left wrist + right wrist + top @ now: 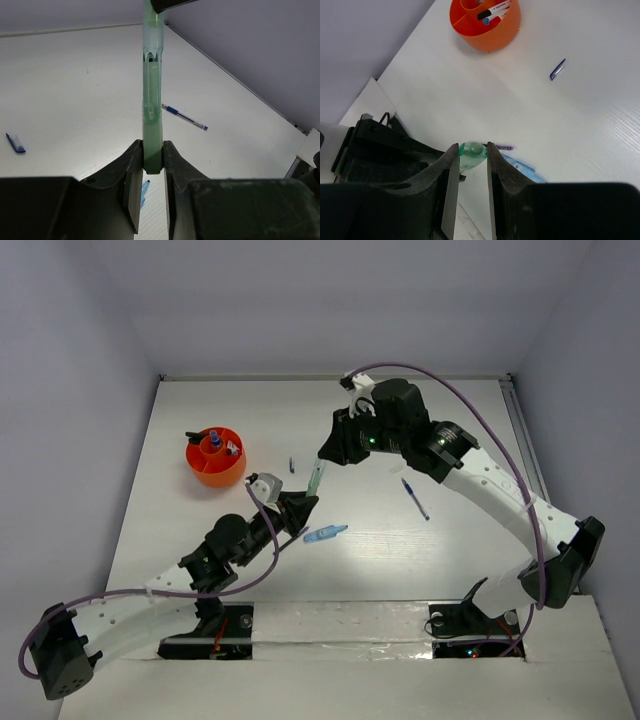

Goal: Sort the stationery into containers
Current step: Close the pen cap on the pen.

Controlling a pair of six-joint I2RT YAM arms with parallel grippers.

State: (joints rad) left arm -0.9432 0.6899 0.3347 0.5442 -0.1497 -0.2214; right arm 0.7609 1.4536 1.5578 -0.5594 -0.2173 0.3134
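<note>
Two grippers clamp one translucent green plastic marker (151,110) in mid-air: my left gripper (152,165) at one end, my right gripper (472,155) at the other. I judge this a handover toward the round orange divided cup (215,458).

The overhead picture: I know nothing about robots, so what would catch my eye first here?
Most striking is the green marker in the middle of the view, held between both arms. The left arm pinches one end in its jaws and the right arm pinches the other. Next comes the bright orange cup at the far left, with a few pens standing in it. A blue pen lies loose further right.
</note>
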